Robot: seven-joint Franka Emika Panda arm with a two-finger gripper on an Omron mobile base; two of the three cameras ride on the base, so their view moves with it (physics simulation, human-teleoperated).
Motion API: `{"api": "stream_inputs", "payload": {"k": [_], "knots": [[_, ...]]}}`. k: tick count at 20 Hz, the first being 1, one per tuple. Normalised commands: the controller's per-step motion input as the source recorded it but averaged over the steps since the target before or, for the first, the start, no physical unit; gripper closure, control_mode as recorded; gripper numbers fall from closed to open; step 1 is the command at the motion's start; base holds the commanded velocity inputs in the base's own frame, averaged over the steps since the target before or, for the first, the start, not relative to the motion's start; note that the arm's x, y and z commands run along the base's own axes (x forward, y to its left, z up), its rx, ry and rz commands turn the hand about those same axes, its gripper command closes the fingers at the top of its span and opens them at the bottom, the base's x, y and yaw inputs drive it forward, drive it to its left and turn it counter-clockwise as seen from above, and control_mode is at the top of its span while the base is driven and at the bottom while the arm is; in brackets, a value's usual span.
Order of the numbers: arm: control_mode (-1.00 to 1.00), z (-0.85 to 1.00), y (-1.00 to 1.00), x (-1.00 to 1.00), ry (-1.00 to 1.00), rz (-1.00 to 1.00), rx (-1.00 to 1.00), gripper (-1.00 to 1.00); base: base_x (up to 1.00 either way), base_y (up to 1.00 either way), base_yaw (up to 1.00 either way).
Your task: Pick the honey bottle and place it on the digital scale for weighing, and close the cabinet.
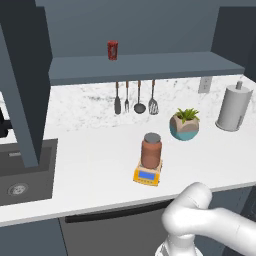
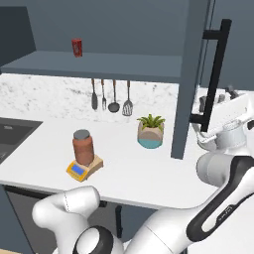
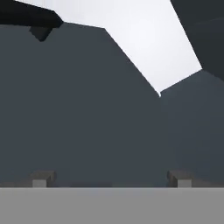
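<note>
The honey bottle [image 1: 151, 149] [image 2: 83, 147], a reddish-brown jar with a grey lid, stands upright on the orange-yellow digital scale [image 1: 148, 174] [image 2: 84, 168] on the white counter. The cabinet stands open above it: one slate-blue door [image 2: 191, 74] juts out at the right with its black bar handle [image 2: 216, 69], and another door [image 1: 25, 85] hangs open at the left. My gripper [image 2: 201, 130] [image 3: 111, 179] is open and holds nothing. It sits close against the right door's handle side, near the handle's lower end. The hand view faces the dark door panel [image 3: 87, 113], with the handle [image 3: 30, 17] at top left.
A small red can [image 1: 113, 50] stands on the cabinet shelf. Utensils [image 1: 135, 100] hang on the marble backsplash. A potted plant [image 1: 185, 124] and a paper towel roll [image 1: 234, 107] stand right of the scale. The sink [image 1: 20, 172] lies at the left.
</note>
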Motion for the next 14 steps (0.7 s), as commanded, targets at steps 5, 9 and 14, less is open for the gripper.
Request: {"api": "stream_inputs", "payload": {"k": [5,9,14], "knots": [[-1.0,0.32,1.0,-0.48,-0.22,0.38,-0.37,-1.0,0.0,0.0,0.0],[-1.0,0.14,1.0,-0.25,-0.15,0.3,-0.39,-1.0,0.0,0.0,0.0],[-1.0,-0.11,1.0,0.11,0.06,0.04,-0.45,-1.0,0.0,0.0,0.0]]}}
